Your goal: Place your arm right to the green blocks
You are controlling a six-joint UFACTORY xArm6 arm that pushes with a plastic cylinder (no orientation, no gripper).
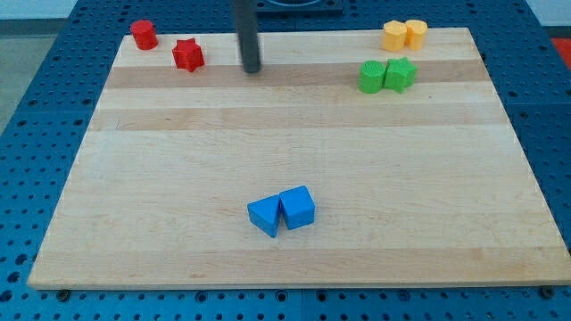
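Two green blocks touch each other near the view's top right: a rounded green block [371, 77] on the left and a green star [401, 74] on the right. My tip [252, 69] rests on the wooden board near the view's top centre, well to the left of the green blocks and to the right of the red star [188, 55].
A red cylinder [144, 35] stands at the top left corner. Two yellow blocks [403, 35] touch at the top right, just above the green pair. Two blue blocks [282, 212] touch at the lower centre. The wooden board [178, 178] lies on a blue perforated table.
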